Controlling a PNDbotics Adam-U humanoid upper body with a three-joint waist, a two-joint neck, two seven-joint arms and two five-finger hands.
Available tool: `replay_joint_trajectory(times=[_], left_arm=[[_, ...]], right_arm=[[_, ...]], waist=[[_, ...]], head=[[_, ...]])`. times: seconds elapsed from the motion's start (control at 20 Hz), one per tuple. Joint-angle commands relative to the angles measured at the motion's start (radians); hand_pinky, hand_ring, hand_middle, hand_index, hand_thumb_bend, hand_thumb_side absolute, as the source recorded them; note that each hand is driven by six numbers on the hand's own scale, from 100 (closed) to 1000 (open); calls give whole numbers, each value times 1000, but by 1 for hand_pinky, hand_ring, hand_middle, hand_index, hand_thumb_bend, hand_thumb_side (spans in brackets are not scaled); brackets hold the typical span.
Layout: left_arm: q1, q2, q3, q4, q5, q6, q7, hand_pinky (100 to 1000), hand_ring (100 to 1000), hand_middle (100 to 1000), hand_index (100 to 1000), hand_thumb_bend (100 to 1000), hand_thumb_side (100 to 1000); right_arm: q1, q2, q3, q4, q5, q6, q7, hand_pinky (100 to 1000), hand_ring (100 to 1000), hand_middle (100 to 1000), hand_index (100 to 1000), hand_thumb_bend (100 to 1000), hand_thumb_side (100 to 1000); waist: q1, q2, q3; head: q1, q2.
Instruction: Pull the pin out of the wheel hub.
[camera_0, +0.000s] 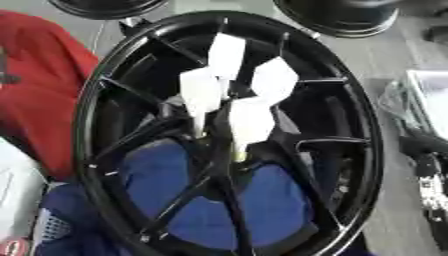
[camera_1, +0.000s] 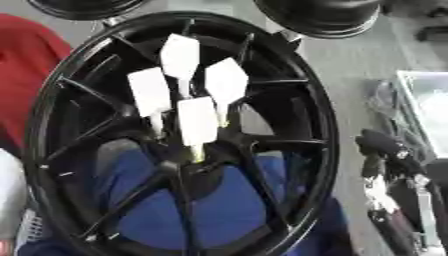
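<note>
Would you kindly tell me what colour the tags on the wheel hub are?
White tags, against the black wheel hub; clearest in the left eye view.

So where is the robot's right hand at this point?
The right hand shows at the right edge of the right eye view, just outside the black wheel's rim, well clear of the white tags at the hub.

A grey floor (camera_0: 367, 55) fills the scene from 12 to 3 o'clock, evenly lit. Two dark round objects (camera_1: 328, 17) sit at 11 and 1 o'clock. Red fabric (camera_0: 35, 95) lies at 9 o'clock, blue cloth (camera_1: 219, 210) at 6.
</note>
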Motion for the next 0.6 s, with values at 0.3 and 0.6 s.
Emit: replay_joint_trajectory(times=[0.3,0.6], left_arm=[[-3,14,4,-22,3,-1,-4,586,793,593,640,618,506],[2,17,0,-22,6,3,-7,586,792,593,640,617,505]], right_arm=[[30,-124,-1,-15,48,-73,-13,854,820,791,769,100,529],[81,-263,24,-15,102,-163,-18,853,820,789,773,100,512]], waist=[[-2,-38,-3],[-9,-56,-7]], head=[[-14,1],[-17,11]])
